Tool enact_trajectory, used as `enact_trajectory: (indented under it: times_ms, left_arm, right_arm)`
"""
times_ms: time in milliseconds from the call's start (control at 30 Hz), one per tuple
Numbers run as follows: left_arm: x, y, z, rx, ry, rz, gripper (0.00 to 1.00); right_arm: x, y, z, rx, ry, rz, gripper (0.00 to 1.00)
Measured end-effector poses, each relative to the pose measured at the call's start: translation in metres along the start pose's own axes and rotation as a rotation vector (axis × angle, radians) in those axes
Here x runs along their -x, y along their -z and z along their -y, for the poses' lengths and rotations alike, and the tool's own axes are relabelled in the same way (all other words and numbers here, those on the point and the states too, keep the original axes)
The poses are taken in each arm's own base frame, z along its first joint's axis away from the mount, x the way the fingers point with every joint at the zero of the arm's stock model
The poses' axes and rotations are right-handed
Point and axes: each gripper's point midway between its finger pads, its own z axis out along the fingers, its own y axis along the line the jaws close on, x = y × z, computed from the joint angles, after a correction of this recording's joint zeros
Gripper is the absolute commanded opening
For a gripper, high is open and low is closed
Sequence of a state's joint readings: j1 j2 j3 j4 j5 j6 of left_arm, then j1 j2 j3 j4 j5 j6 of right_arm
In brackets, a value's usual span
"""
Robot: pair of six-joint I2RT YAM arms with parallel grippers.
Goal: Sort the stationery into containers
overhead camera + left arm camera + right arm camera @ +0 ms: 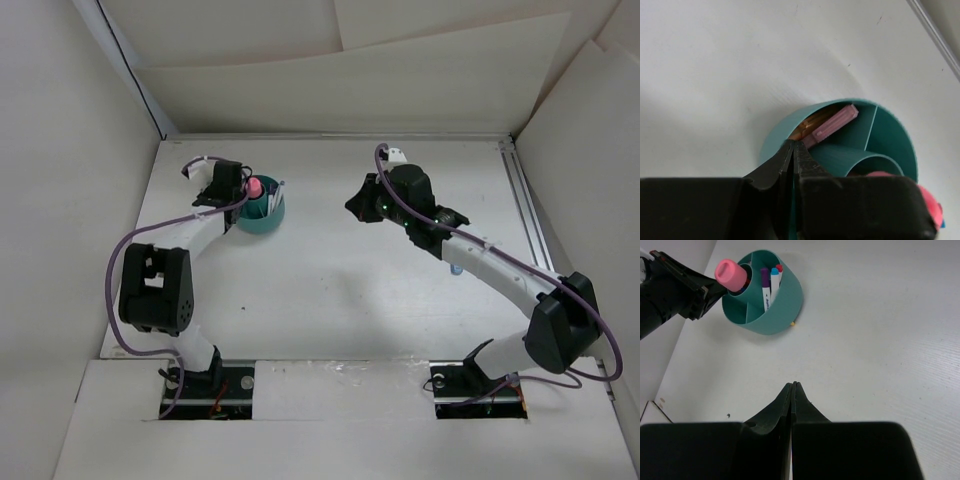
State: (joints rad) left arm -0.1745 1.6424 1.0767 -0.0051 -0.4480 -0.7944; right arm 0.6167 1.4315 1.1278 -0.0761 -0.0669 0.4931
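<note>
The round teal cup [264, 213] stands at the back left. In the right wrist view the cup [775, 300] holds three white pens [769, 285] with purple, blue and red ends in one compartment, and a pink stubby piece [731, 273] sticks up from its middle. In the left wrist view a pink piece [835, 124] and an orange piece [807, 125] lie in another compartment of the cup [890, 140]. My left gripper [243, 192] is closed on the cup's left rim [794, 144]. My right gripper [356, 207] is shut and empty above bare table [792, 385].
A small bluish thing [456, 269] lies on the table under my right forearm. Cardboard walls close in the white table [330, 280] on three sides. A metal rail [525, 215] runs along the right edge.
</note>
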Motion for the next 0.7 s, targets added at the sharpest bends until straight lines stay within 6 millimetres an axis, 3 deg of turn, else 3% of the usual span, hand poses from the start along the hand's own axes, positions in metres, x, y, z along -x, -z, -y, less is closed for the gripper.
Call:
enact_trajectory:
  times_ms: [267, 700]
  left_arm:
    - [-0.014, 0.013, -0.011, -0.015, -0.008, -0.029, 0.0]
    - [-0.014, 0.048, 0.005, -0.14, 0.012, -0.045, 0.0]
  right_arm:
    - [0.0, 0.0, 0.0, 0.001, 0.0, 0.0, 0.0]
    - [0.0, 0.0, 0.0, 0.0, 0.0, 0.001, 0.0]
